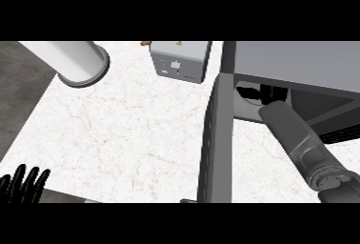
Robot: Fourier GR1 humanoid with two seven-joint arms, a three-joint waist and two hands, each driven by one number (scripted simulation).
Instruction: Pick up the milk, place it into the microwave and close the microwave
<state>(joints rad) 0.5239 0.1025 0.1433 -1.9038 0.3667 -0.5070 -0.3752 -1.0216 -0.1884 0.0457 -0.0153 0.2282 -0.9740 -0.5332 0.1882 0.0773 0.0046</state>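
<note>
While L hand [24, 184] rests at lower-left edge, fingers straight and up, R forearm [302, 143] runs from lower right up into the microwave [295, 62] cavity. Microwave door [216, 143] stands open, edge-on. R hand [262, 94] inside, mostly hidden, can't tell its state. Microwave plate: white bit by R hand, inside. Toaster [181, 60], white cylinder [74, 62] at far side of counter [119, 133].

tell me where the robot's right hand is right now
In the head view the right hand is on the right side, reaching inside the open microwave, just past its open door.
</note>
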